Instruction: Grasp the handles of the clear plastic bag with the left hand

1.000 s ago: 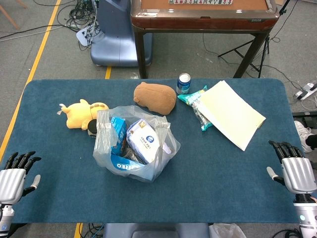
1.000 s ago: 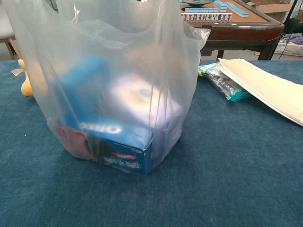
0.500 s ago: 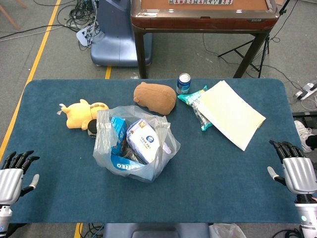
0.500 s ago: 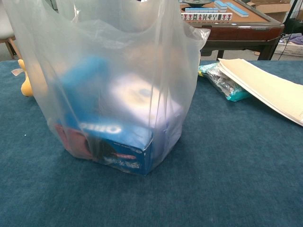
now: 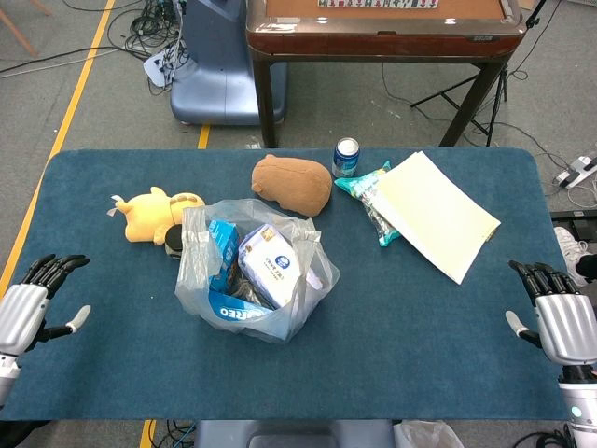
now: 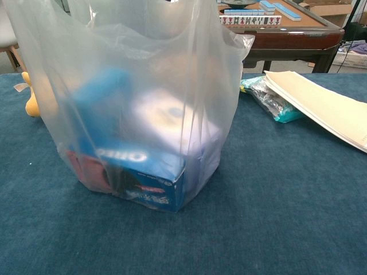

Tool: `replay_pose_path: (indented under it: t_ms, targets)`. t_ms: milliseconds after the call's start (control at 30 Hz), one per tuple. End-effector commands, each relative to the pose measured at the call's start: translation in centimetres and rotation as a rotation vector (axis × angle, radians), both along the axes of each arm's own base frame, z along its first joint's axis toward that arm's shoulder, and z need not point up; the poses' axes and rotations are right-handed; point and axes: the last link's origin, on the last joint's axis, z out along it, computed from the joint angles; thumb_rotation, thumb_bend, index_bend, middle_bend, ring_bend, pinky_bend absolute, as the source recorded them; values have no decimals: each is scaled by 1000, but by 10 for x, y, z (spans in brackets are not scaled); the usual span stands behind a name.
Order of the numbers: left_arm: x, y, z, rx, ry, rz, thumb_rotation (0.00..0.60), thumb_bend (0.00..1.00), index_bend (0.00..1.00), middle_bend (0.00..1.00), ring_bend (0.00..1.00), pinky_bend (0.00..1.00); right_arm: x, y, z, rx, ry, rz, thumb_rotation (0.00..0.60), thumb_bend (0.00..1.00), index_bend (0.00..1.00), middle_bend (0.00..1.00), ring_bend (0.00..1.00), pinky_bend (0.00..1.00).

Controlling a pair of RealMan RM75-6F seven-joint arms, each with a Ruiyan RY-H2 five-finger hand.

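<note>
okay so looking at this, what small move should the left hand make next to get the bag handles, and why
Probably reach the left hand inward toward the clear plastic bag. It hovers open at the table's left edge, well apart from the bag, whose handles stand upright and untouched.

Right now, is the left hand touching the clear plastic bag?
Apart. The head view shows the left hand at the table's left edge, fingers spread and holding nothing, with bare blue cloth between it and the clear plastic bag.

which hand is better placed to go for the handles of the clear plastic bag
Left. The left hand is open at the table's near left edge, and the clear plastic bag stands left of centre. The right hand, also open, sits at the far right edge, farther off.
</note>
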Motion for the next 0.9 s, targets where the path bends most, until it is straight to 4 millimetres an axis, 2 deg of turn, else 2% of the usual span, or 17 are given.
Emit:
replay_pose_path:
  t_ms: [33, 67, 167, 400, 900]
  targets:
    - [25, 21, 4, -71, -49, -76, 388, 249, 143, 148, 135, 57, 0, 0, 0, -1, 2, -2, 600, 236, 170, 251, 164, 259]
    - [29, 25, 4, -85, -59, -88, 333, 239, 143, 148, 133, 57, 0, 0, 1, -1, 3, -3, 600, 236, 170, 251, 164, 259]
    - [44, 35, 3, -131, -102, -128, 253, 223, 143, 148, 132, 57, 0, 1, 1, -3, 5, -8, 600, 236, 170, 251, 164, 259]
    - [72, 45, -2, -256, -220, -205, 137, 209, 174, 148, 131, 45, -1, 2, 2, -7, 9, -19, 600, 236, 170, 251, 163, 259]
    - [125, 47, -18, -448, -370, -336, 114, 193, 199, 148, 131, 44, -3, 4, 1, -1, 5, -25, 600, 236, 170, 251, 163, 259]
